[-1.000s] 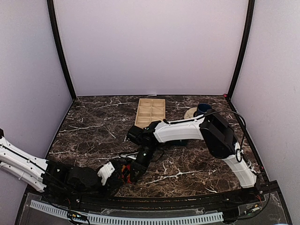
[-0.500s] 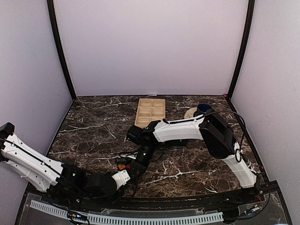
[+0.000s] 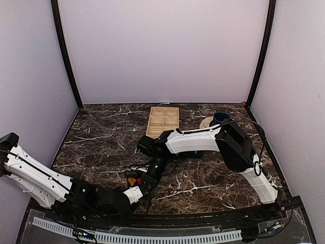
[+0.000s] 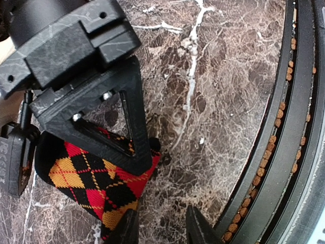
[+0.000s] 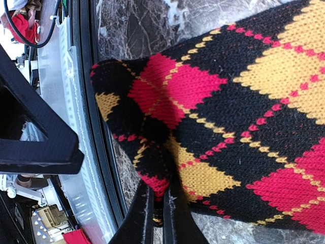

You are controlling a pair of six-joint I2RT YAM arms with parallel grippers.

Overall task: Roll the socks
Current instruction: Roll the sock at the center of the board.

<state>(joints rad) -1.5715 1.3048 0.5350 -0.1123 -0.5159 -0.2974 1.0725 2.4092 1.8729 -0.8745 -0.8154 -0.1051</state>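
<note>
One argyle sock (image 5: 244,117), black with red and yellow diamonds, lies on the marble near the table's front edge. In the top view it is a small bright patch (image 3: 132,180). My right gripper (image 5: 158,213) is shut on a fold of the sock's edge. In the top view it reaches down from the centre (image 3: 143,181). My left gripper (image 4: 162,230) is open and empty, its fingertips just on the near side of the sock (image 4: 81,175) and not touching it. The right gripper's black fingers (image 4: 129,122) rest on the sock in that view.
A wooden divided tray (image 3: 163,121) stands at the back centre. A blue cup (image 3: 220,117) and a beige plate (image 3: 206,123) stand at the back right. The black front rail (image 4: 284,152) runs close beside the left gripper.
My left gripper has come off the sock and moved a little lower. The right gripper stays clamped on the sock.
</note>
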